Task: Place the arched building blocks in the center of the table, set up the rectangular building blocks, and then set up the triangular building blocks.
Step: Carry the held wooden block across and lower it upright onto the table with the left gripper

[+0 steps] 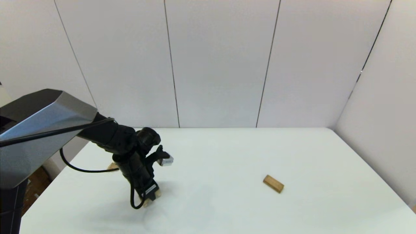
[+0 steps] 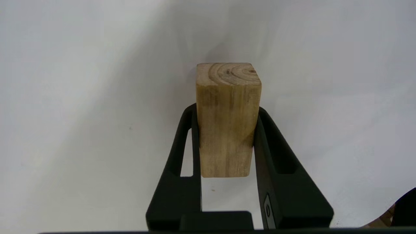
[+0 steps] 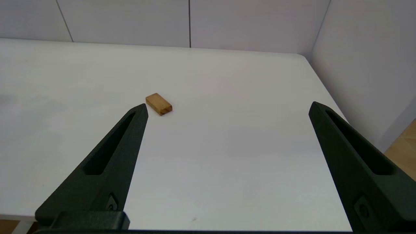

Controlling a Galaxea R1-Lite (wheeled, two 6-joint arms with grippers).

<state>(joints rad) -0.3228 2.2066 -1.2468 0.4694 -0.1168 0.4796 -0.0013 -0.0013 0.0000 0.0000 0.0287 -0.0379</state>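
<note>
My left gripper (image 1: pixel 150 196) is low over the left part of the white table (image 1: pixel 227 152), shut on a chunky light-wood block, the arched building block (image 2: pixel 227 120). Both fingers press its sides, and its arch cut is hidden from here. In the head view only a bit of the arched block (image 1: pixel 148 202) shows under the fingertips. The rectangular building block (image 1: pixel 273 183) lies flat on the right part of the table, also seen as the rectangular block (image 3: pixel 158 104) in the right wrist view. My right gripper (image 3: pixel 228 104) hangs open near the table's front edge, out of the head view. A corner of light wood (image 1: pixel 112 166), apparently the triangular block, peeks out behind the left arm.
White wall panels (image 1: pixel 221 65) close off the back and right side of the table. The left arm's black cable (image 1: pixel 81 169) loops over the table's left edge. Bare tabletop lies between the left gripper and the rectangular block.
</note>
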